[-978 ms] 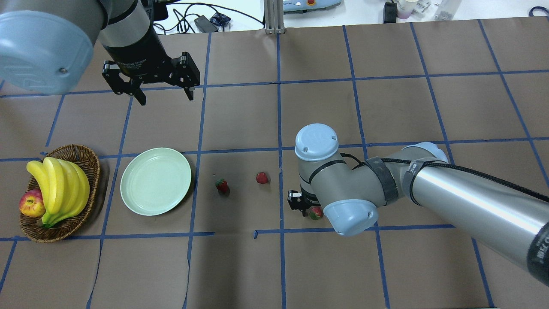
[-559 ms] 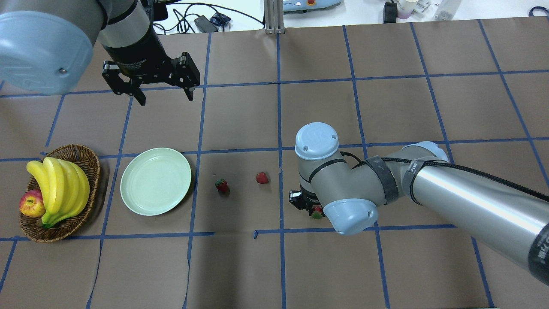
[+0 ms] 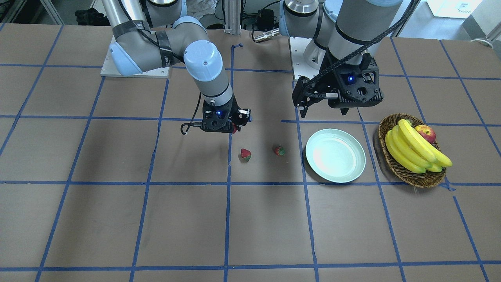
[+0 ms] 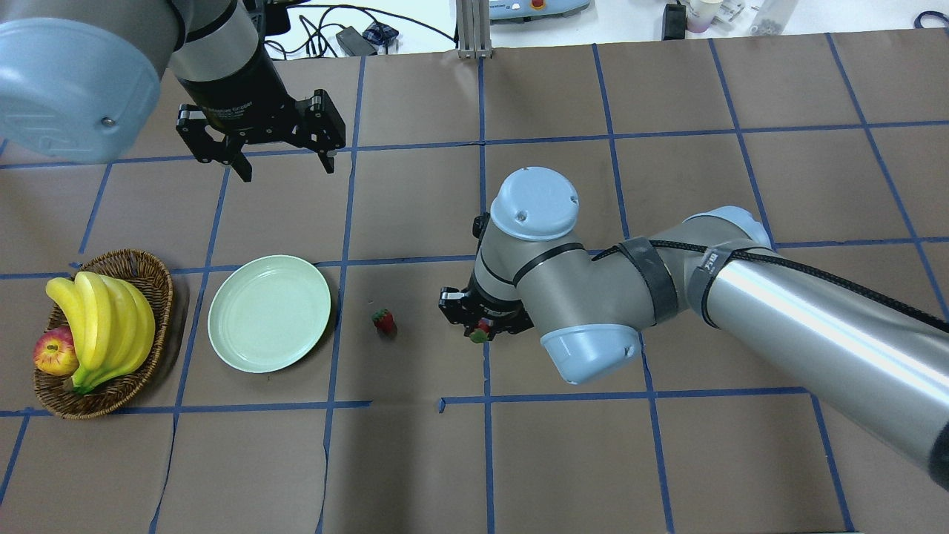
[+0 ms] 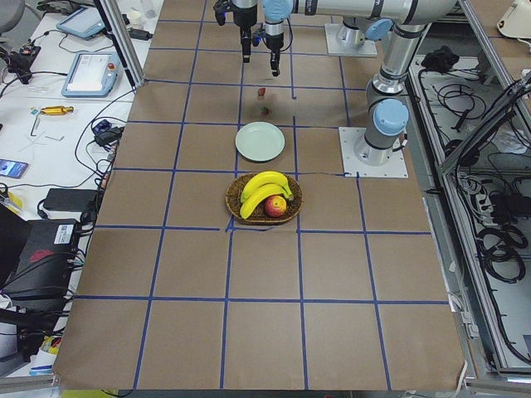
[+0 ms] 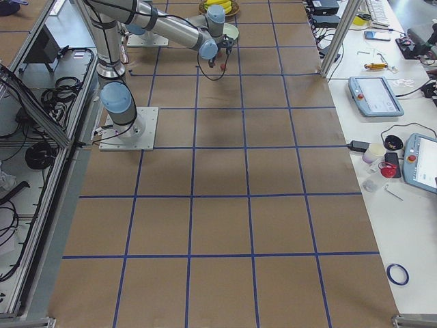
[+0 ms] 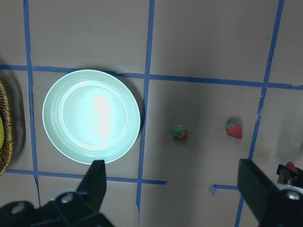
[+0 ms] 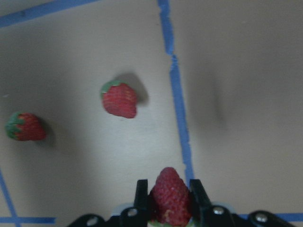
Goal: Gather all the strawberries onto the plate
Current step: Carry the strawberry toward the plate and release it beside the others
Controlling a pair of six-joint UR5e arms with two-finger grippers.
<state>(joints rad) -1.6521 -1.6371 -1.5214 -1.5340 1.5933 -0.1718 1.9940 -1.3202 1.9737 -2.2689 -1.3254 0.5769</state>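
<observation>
At bottom centre of the right wrist view, right gripper (image 8: 169, 185) closed down narrowly on one strawberry (image 8: 171, 197), tip pointing up-frame, long axis along the fingers. Likely light, soft, easily bruised; best pinched gently across the broad shoulders. Upper left: second strawberry (image 8: 120, 100), tip down-right; third strawberry (image 8: 26, 126), cap left. Overhead, plate (image 4: 269, 313) at centre left, no berry inside; left gripper (image 4: 285, 167) at upper left, spread wide, holding nothing.

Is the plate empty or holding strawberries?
Empty: plate bare; two strawberries lie on the table, third strawberry in the right claw.
</observation>
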